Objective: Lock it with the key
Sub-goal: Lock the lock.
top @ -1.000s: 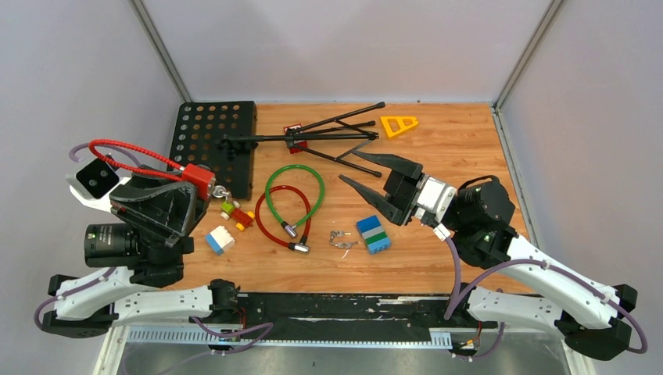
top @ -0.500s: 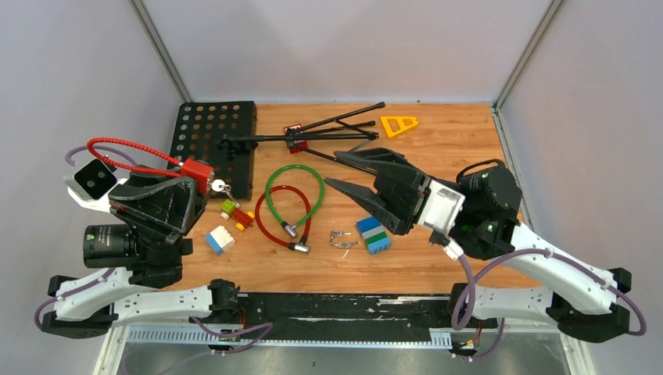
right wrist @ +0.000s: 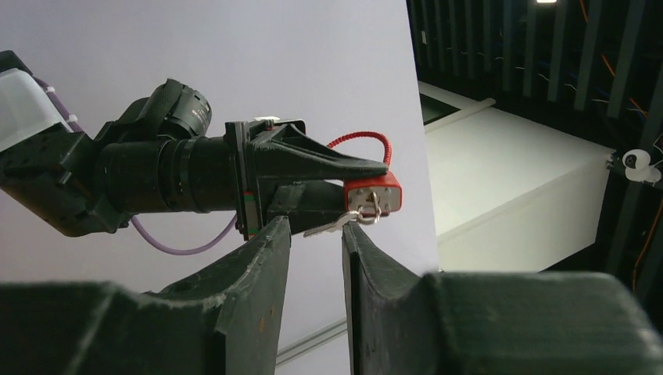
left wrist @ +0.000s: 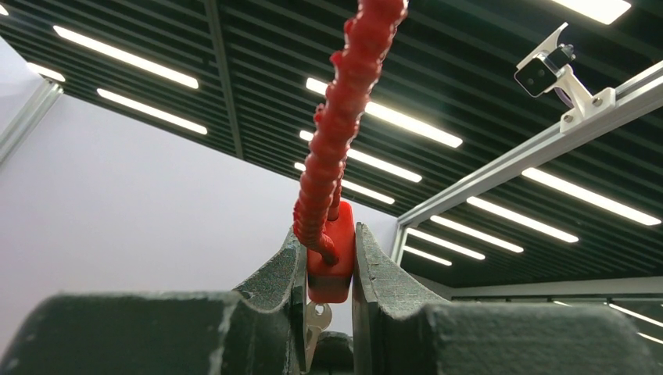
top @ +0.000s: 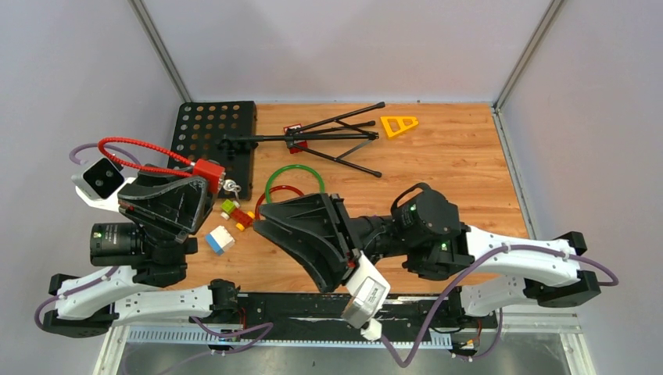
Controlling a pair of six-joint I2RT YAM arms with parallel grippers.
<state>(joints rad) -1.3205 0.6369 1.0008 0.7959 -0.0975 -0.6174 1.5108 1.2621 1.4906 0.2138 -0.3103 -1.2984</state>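
- The left tool (left wrist: 328, 250) is pressed on the lock (left wrist: 332, 269), one finger on each flat side. It holds the lock up off the counter (top: 453, 148) at the left edge, probably to steady the body while the key is worked.
- The cable (left wrist: 344, 101) arcs up and away from the lock (out of the jaws' way), so the lock face towards the other arm is free.
- The key (right wrist: 332, 226) hangs on a ring at that face, its blade slanting down towards the right tool (right wrist: 315, 226).
- The right tool is lined up on the key with a narrow gap between its fingers. It pinches nothing and sits just short of the key, which looks like the setup for taking hold of it.
- Whether a key already sits in the keyhole or only dangles from the ring is too small to tell.
- From above, the right arm covers the middle of the counter and cuts off the lower part of the green loop (top: 293, 170).
- The left wrist view shows only the lock's back, the cable rising large from it and the key's head below it (mostly ceiling).
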